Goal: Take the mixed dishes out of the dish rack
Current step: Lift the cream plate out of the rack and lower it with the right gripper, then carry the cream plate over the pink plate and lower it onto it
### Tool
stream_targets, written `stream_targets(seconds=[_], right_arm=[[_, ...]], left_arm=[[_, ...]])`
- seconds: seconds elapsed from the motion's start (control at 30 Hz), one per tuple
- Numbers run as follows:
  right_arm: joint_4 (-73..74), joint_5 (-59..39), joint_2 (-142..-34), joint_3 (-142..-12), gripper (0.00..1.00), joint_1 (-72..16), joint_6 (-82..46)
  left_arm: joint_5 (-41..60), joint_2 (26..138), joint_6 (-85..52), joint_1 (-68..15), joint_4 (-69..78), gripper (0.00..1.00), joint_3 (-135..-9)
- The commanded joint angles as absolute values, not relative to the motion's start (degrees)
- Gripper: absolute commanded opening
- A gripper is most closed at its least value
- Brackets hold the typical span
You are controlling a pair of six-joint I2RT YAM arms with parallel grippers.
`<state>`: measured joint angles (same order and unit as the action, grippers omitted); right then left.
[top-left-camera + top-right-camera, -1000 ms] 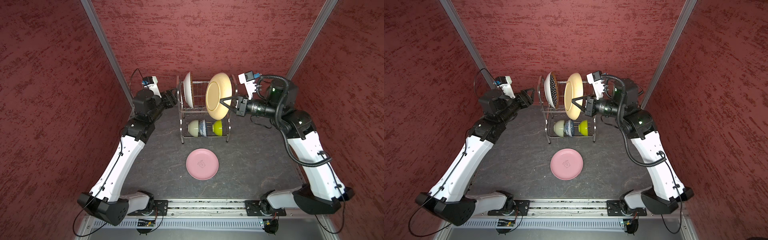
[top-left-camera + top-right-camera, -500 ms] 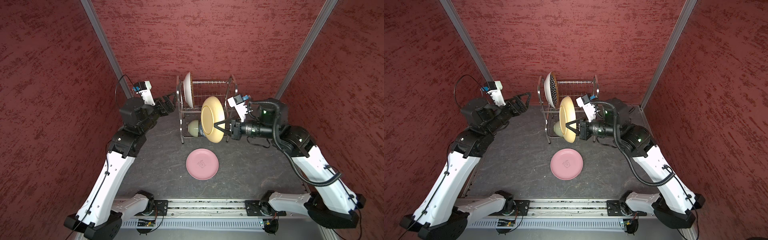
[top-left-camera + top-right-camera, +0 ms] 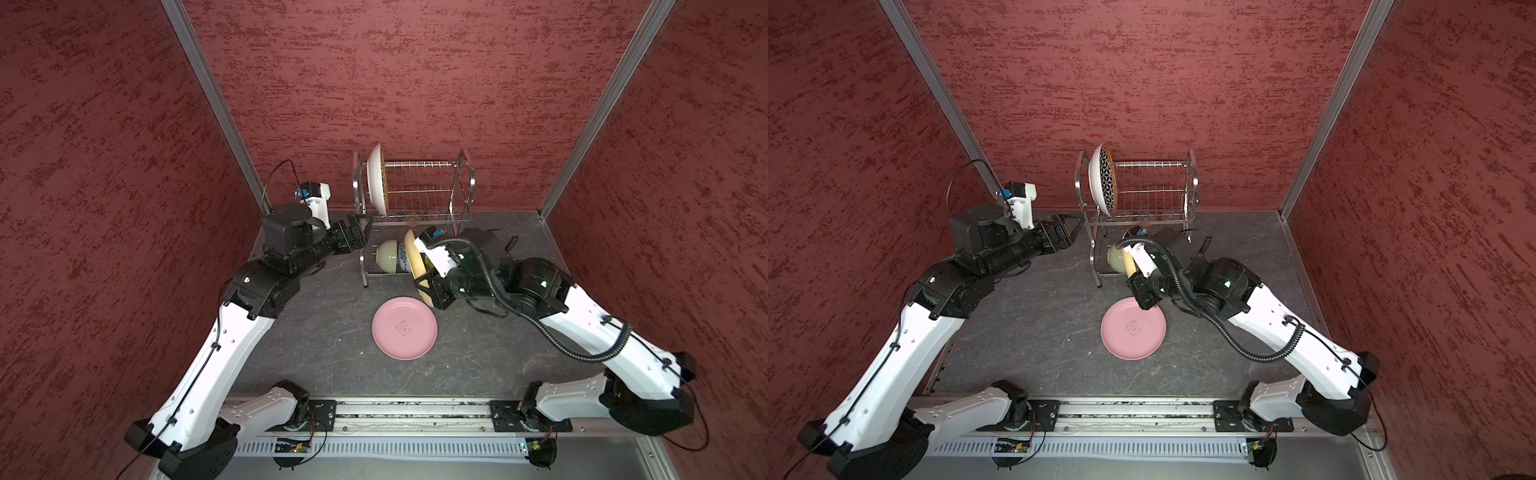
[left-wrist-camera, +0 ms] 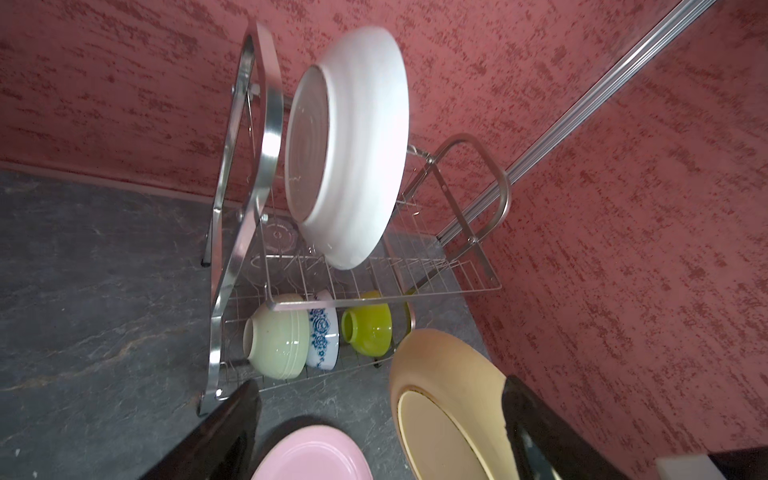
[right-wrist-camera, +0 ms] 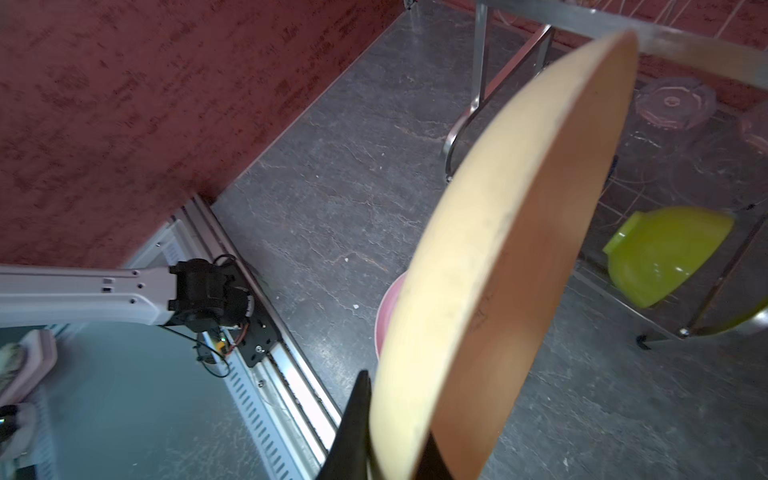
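Right pincer (image 3: 427, 290): clamped on the rim of the pale yellow plate (image 3: 412, 254), carrying it on edge and tilted.
Left pincer (image 3: 1074, 227): jaws wide and empty, at 9 o'clock of the dish rack (image 3: 465, 183), just beside its side frame.
Pale yellow plate: off the rack, at 1 o'clock of the pink plate (image 3: 404, 327); I cannot tell whether the rims touch.
Pink plate: flat on the table (image 3: 316, 332), at 6 o'clock of the rack.
Left to unload: geometric plate (image 3: 1105, 183) upright on the top tier; cream-green bowl (image 4: 278, 336), blue-floral bowl (image 4: 322, 336) and lime bowl (image 4: 370, 328) below; clear tumblers (image 5: 673, 104) behind them.
Step, as judged: bringing the yellow plate over to hand it to the left pincer.
Doing it well: draw toward 6 o'clock, clear of the rack's front rail. Roll the wrist until the plate's free rim faces the left pincer. Hold it in the air until the left pincer grips its rim, and only then release.
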<state>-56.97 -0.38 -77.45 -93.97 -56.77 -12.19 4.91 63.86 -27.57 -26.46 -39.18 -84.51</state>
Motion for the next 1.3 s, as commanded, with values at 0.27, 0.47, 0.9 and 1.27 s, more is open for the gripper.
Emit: stream_targets(seconds=[0.27,0.47,0.9,1.27], right_arm=[[-56.6,23.2,-82.9,-92.1,0.0,-73.3,1.3],[-54.7,28.9,-84.7,-90.6,0.0,-75.7,3.0],[-49.0,36.7,-80.7,-86.1,0.0,-78.5,6.2],[-47.7,40.5,-79.9,-83.9,0.0,-79.1,7.1]], left_arm=[[7.8,67.8,-27.0,-30.9,-51.7,0.82,-83.6],[7.4,66.7,-27.5,-31.2,-54.8,0.77,-80.9],[10.6,68.4,-29.2,-33.3,-52.7,0.42,-75.8],[10.6,71.4,-30.7,-39.8,-52.3,0.17,-74.9]])
